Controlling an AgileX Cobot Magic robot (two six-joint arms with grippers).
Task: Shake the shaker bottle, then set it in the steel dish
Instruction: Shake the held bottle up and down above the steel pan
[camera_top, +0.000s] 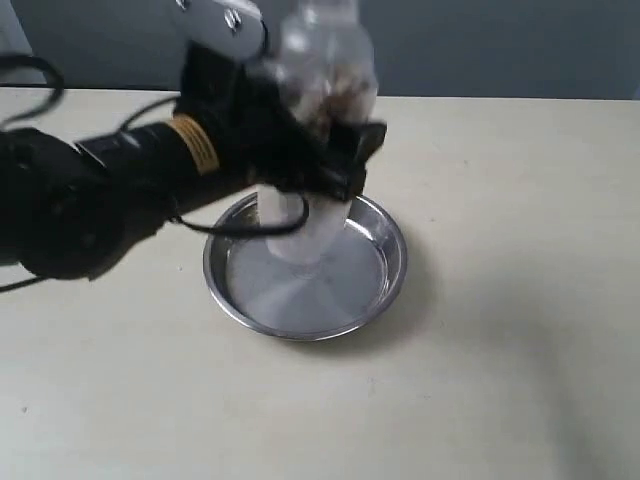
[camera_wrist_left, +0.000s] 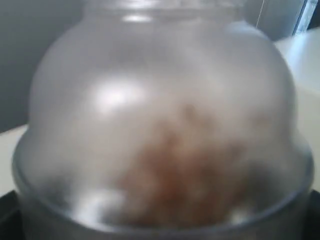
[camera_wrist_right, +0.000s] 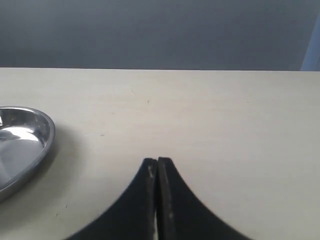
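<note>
Pale tabletop (camera_top: 500, 350), grey wall (camera_top: 500, 45): left gripper (camera_top: 330, 160) clamps the mid-body of the shaker bottle (camera_top: 325, 55), upright over the steel dish (camera_top: 385, 290), probably light, stiff, slick plastic best squeezed below its dome; right gripper (camera_wrist_right: 157, 165) has its jaws together.

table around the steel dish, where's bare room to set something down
In the exterior view, bare table runs from the steel dish rightward to the picture's edge, and across the foreground. Crowded: the dish itself, with the shaker bottle held above it, and its left side, where the left arm reaches in.
</note>
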